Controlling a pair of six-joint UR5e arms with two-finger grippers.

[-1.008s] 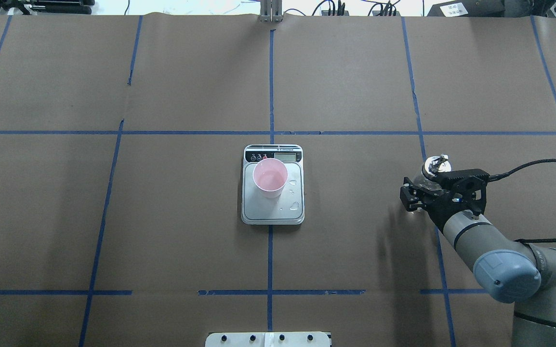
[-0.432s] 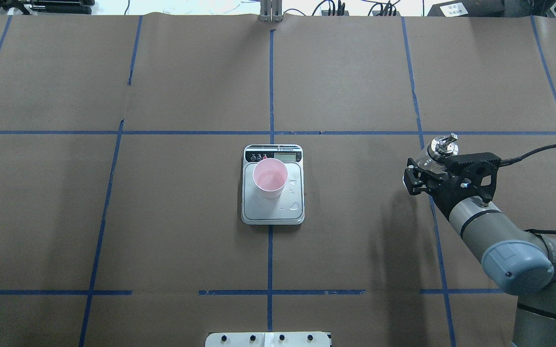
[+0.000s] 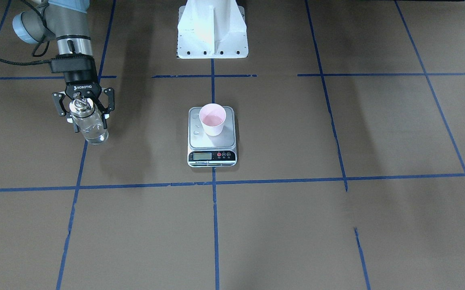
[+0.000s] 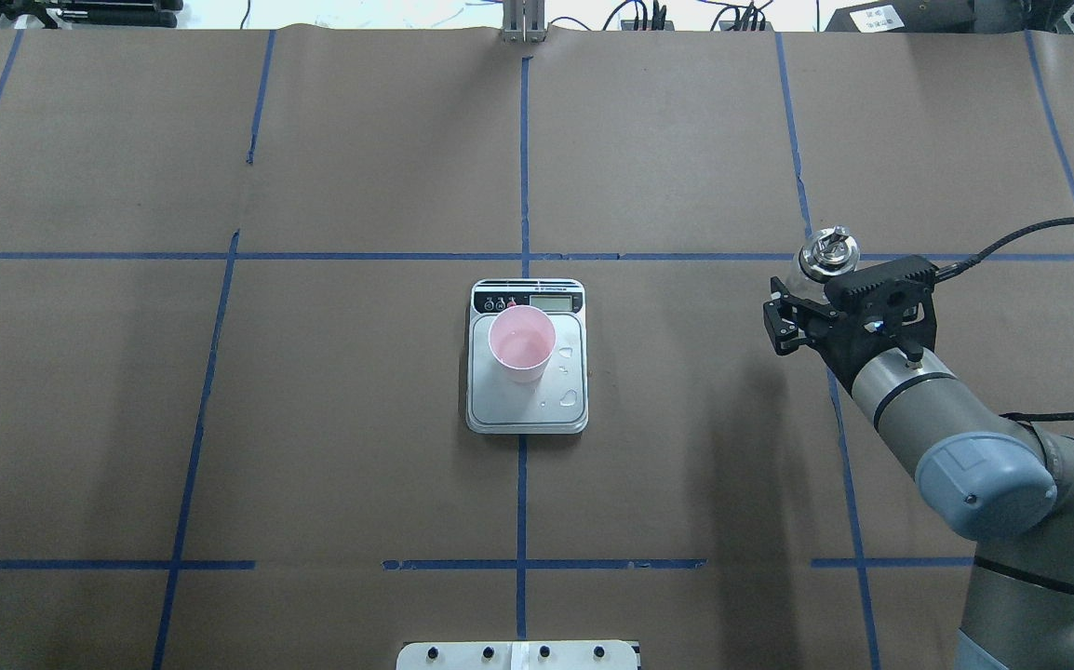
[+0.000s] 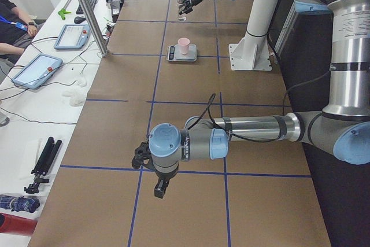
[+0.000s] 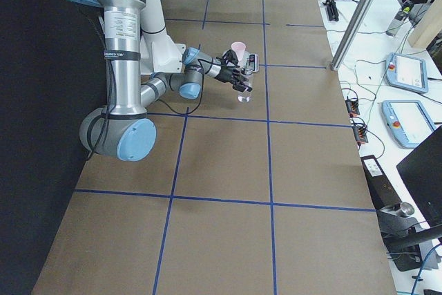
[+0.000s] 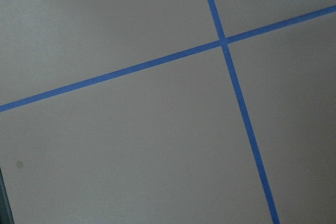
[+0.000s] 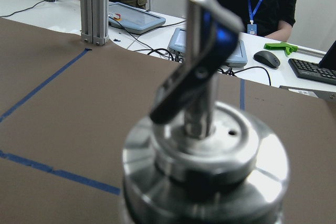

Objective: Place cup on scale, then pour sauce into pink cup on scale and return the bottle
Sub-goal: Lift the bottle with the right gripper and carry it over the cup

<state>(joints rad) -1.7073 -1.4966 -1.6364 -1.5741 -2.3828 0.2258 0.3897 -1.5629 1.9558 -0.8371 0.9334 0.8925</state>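
1. The right tool [image 3: 88, 117] pinches the bottle [image 3: 90, 127] just under its cap, one finger [image 3: 60, 105] on each side of the glass. The bottle is held upright.
2. The overhead view hides most of the bottle behind the tool's black body; only the metal cap [image 4: 828, 253] shows. In the right wrist view the cap fills the frame, blurred, and the glass below is cut off.
3. The bottle's base hangs clear of the surface [image 4: 360, 167].
4. The sauce [image 3: 94, 136] shows as clear liquid low in the bottle.
5. The bottle hangs on the robot's right, over a blue tape line [image 3: 80, 165]. It is well apart from the scale [image 3: 221, 141].
6. A wide stretch of brown surface lies between bottle and scale. The surface's far edge is well beyond the bottle.
7. The cup [image 3: 212, 119] stands upright on the scale's platform, toward the display end. Liquid shows inside it, and droplets [image 4: 571, 398] lie on the platform beside it.
8. The left tool [image 5: 141, 157] appears only in the left side view, well above the surface and far from the scale. I cannot tell whether it is spread or pressed together.
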